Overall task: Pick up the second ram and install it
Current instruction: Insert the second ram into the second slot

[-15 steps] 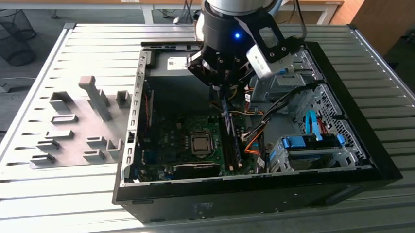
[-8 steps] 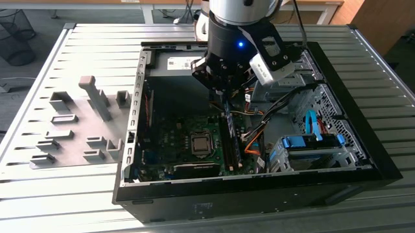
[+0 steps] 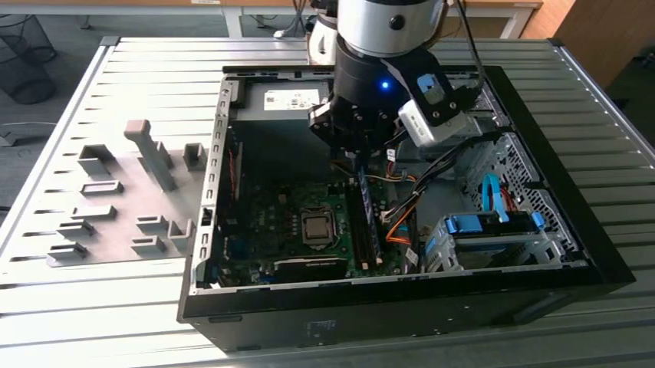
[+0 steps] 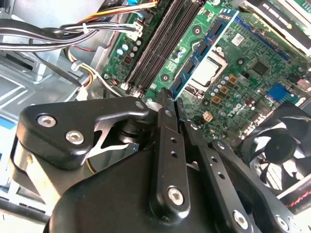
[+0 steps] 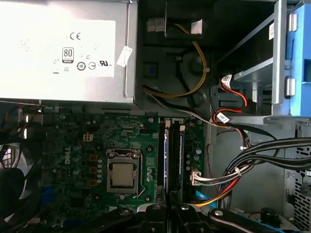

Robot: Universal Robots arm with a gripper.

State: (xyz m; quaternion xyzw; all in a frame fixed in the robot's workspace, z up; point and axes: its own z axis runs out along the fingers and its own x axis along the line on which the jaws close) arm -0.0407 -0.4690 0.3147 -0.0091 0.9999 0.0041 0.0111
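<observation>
Second ram: thin blue board with dark chips, on edge, held in the gripper's fingers above the motherboard beside the black memory slots.

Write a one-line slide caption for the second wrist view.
The gripper holds the second ram edge-on above the motherboard, beside the dark memory slots.

Arm vertical, wrist pointing down; tool fingers pinched close together on a thin blue stick.

Black gripper jaws pinching blue ram stick on edge, above green motherboard, beside slots.
</observation>
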